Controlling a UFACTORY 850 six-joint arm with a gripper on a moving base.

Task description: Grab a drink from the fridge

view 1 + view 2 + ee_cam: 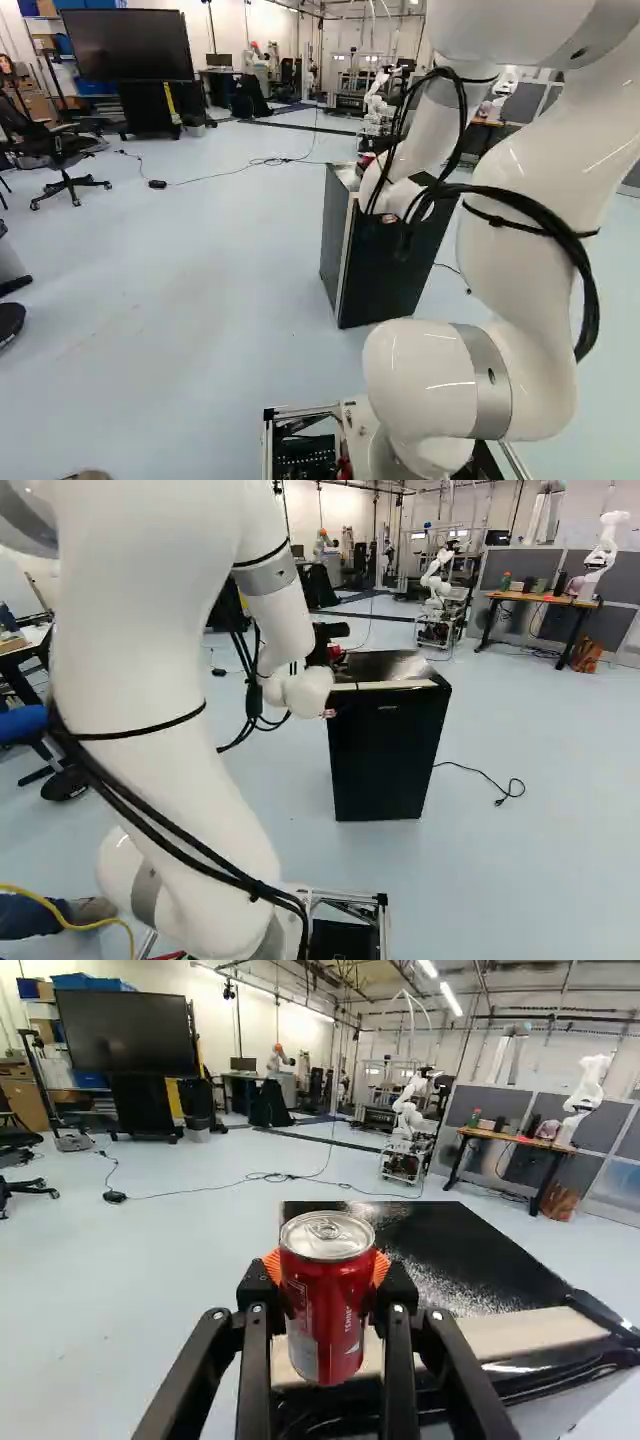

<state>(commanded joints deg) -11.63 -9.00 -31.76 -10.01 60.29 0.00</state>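
Note:
In the right base view my gripper [326, 640] reaches out over the top of the black fridge [388, 750], partly hidden by the wrist. The wrist view shows the gripper [327, 1270] shut on a red drink can [325, 1310], with an orange pad against each side. The can is upright, its silver lid closed, and is held above the near edge of the fridge top [450, 1250]. That fridge is also seen in the left base view, partly behind my arm. Its front looks closed, and its inside is hidden.
Another robot [436, 585] stands on a wheeled frame beyond the fridge, and one more robot [600, 555] is at a wooden table [545, 599]. A cable [480, 775] lies on the floor beside the fridge. A large screen [127, 45] and office chair [60, 150] stand farther off.

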